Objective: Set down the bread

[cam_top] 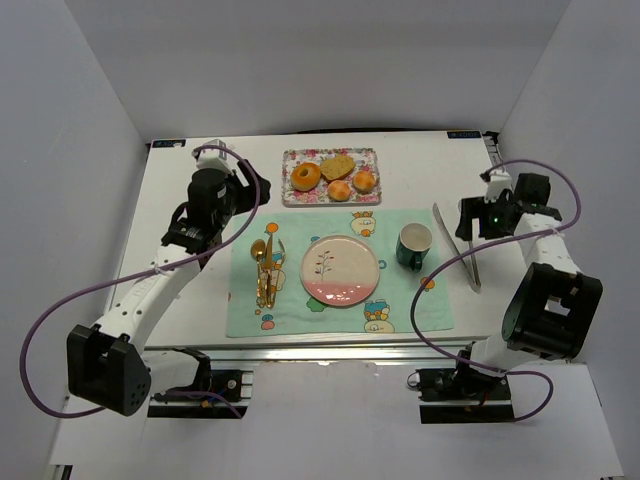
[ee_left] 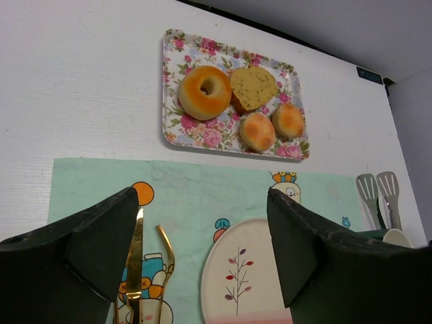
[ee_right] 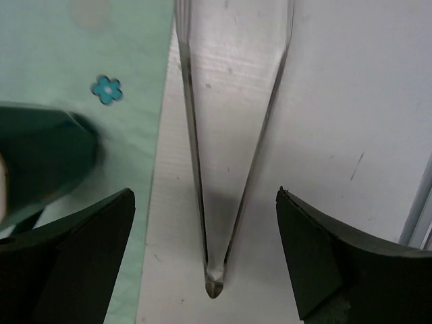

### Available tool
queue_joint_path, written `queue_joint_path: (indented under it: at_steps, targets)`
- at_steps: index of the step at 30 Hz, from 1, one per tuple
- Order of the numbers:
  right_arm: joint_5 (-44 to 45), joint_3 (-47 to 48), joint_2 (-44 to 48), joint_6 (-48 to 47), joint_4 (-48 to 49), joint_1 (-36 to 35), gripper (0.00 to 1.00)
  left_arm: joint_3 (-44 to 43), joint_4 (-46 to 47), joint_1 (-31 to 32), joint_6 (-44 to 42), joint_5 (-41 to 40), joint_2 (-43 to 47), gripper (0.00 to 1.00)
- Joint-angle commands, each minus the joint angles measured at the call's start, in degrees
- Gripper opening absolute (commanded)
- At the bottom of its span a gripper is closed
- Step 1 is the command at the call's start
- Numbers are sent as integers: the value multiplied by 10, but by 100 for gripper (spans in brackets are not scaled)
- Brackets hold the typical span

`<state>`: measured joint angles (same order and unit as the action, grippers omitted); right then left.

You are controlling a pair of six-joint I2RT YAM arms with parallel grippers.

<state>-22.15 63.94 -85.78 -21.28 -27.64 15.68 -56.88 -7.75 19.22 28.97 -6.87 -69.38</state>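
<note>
Golden bagel-shaped bread ring judged light, soft; gentle pinch across its rim advised. Spread and empty: left end effector, right end effector.

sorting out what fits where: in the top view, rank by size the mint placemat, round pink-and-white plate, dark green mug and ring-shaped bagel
1. mint placemat
2. round pink-and-white plate
3. dark green mug and ring-shaped bagel: look about alike, so unranked
</note>
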Motion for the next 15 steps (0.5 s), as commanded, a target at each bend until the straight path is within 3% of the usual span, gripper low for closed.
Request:
queue_joint_path:
  at_steps: [1,15]
  targets:
    - [86,-47,24,-4,67,1,89,13,29,-3,9,18,13,87]
    - [77,-79,-80,-61,84,-17,88,12,24,-3,9,24,-17,88]
